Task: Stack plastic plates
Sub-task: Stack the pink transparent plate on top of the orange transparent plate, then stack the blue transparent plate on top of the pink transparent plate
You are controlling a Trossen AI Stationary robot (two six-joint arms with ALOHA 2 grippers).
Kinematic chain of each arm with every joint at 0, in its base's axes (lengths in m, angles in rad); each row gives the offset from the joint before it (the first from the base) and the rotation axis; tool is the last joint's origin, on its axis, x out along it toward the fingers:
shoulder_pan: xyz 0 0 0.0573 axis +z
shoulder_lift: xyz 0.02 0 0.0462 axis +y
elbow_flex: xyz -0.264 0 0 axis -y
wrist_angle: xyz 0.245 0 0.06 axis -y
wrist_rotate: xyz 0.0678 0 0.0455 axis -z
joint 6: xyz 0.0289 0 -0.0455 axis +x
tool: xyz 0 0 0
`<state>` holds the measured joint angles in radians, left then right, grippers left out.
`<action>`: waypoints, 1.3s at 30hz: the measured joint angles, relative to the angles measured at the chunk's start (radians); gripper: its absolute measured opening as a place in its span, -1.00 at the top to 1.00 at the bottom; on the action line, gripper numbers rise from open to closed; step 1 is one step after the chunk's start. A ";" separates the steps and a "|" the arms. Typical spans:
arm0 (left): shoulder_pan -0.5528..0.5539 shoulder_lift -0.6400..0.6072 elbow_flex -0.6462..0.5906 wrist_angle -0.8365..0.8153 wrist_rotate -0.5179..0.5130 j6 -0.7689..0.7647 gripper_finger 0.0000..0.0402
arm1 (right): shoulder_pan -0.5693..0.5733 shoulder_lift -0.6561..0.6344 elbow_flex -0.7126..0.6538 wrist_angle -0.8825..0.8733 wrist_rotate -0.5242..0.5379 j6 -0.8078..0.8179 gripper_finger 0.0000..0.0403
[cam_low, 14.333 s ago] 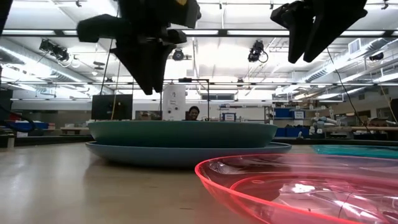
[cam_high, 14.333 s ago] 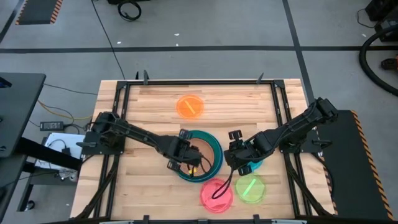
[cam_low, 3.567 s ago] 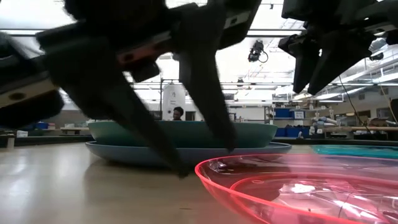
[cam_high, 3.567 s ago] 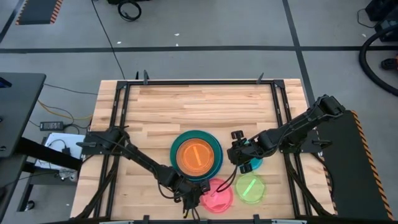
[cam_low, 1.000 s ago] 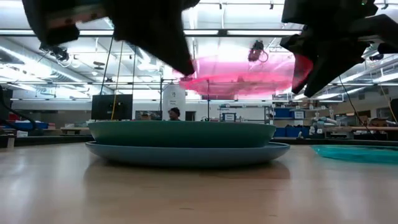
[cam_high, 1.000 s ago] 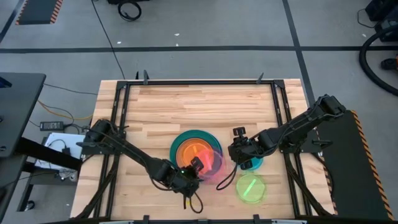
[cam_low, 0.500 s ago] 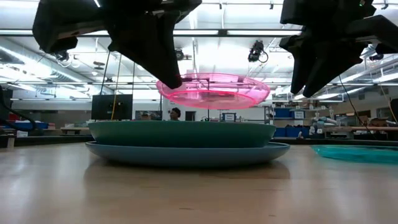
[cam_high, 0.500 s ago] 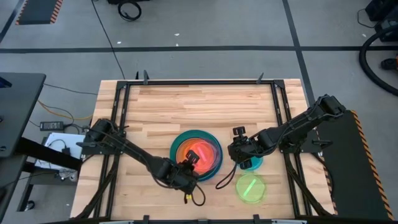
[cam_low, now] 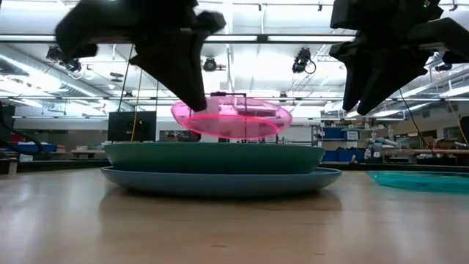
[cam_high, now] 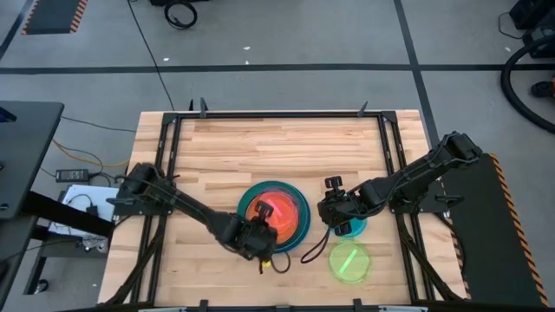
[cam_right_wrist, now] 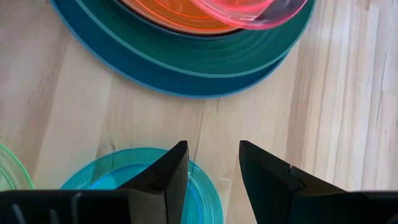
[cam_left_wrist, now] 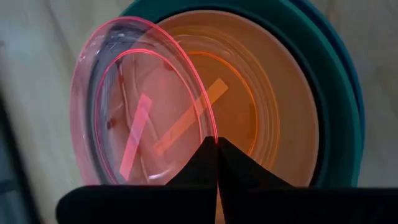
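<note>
Bare wood from 10 to 2 o'clock; plate stack [cam_high: 295, 217] central, lime plate [cam_high: 349, 261] at 5

Tilted pink plate [cam_low: 231, 117] above stacked plates [cam_low: 216, 167]

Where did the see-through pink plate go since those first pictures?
The left gripper took the small translucent pink plastic plate off the table's front edge, lifted it and carried it over the plate stack; it is now tilted, low over the orange plate. The right gripper stayed above the cyan plate; the lime plate never moved.
</note>
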<state>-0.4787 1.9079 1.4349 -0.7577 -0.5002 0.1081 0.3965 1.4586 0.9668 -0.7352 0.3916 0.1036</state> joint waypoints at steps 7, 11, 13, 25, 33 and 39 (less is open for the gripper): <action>0.021 0.006 -0.002 0.000 0.145 -0.058 0.98 | 0.000 0.000 0.000 0.001 0.000 0.001 0.24; 0.021 0.006 -0.002 0.006 0.147 -0.072 0.97 | 0.000 0.000 0.000 0.001 0.000 0.001 0.24; 0.021 0.006 -0.002 0.017 0.147 -0.072 0.94 | 0.000 0.000 0.000 0.001 0.000 0.001 0.24; 0.021 0.007 -0.002 0.047 0.150 -0.103 0.35 | -0.010 0.000 0.000 -0.029 -0.151 0.007 0.24; 0.009 0.007 -0.002 0.057 0.166 -0.109 0.26 | -0.091 0.012 0.000 -0.074 -0.238 0.001 0.24; 0.014 0.007 -0.003 0.057 0.165 -0.140 0.28 | -0.133 0.087 -0.006 -0.075 -0.287 -0.020 0.24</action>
<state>-0.4642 1.9148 1.4322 -0.7004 -0.3356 -0.0319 0.2640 1.5459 0.9613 -0.8097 0.1047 0.0832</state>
